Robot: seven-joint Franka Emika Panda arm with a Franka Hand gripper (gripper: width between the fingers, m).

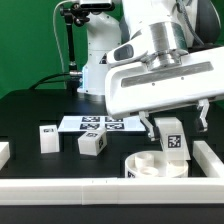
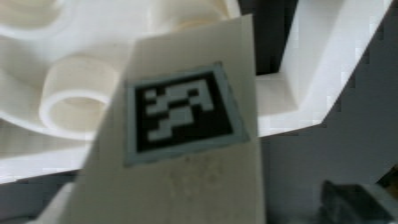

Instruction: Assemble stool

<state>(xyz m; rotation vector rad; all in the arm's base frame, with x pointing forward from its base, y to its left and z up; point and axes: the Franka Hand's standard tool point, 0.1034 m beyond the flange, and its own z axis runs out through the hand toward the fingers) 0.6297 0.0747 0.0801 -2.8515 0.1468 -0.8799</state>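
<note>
the black table is carrying the whole kit, and the long white border rails are fencing its near edge and the exterior view's right, probably to keep loose parts from sliding away. the panda arm is reaching down from the back so that its gripper is hanging right over the work. the marker board is lying flat mid-table, well apart from the assembly.

the stool's round seat is sitting just inside the front rail, toward the exterior view's right, with its hollow underside facing up. that is likely so its sockets are open from above. in the wrist view the seat is showing curved walls and a rounded boss beside the part.

one leg is standing upright on the seat, tag facing the exterior camera. the wrist view is filled by this same leg, which seems to be resting in a socket. i cannot tell how deep it is seated.

the fingers are standing wide on either side of that leg, with a gap showing only at the face on the exterior view's right, so they are bracketing it rather than clamping it.

two more legs, one and another, are waiting loose on the table toward the exterior view's left, near the marker board, within easy reach for the remaining sockets.
</note>
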